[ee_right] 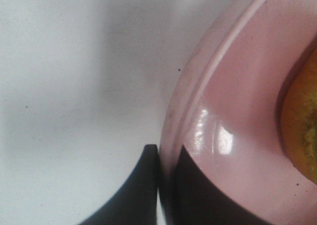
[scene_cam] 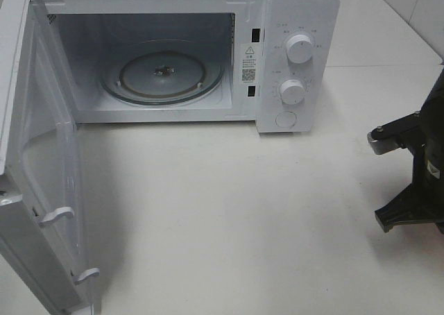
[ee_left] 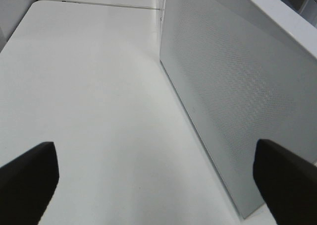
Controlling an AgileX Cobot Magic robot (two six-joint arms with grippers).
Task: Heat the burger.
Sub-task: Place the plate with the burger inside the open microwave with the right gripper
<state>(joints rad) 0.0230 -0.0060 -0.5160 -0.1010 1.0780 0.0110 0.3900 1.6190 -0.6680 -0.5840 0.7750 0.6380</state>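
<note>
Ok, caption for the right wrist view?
Right gripper shut on the pink plate rim, burger just in frame.

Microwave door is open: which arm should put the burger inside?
Right. The right gripper is shut on the rim of the pink plate, which carries the burger. The left gripper is open, empty, beside the microwave door.

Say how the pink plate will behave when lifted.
The pink plate looks rigid, so probably won't flex. Its glossy glaze may slip where the right gripper pinches its rim. Held at one side, it could tilt and slide the burger.
</note>
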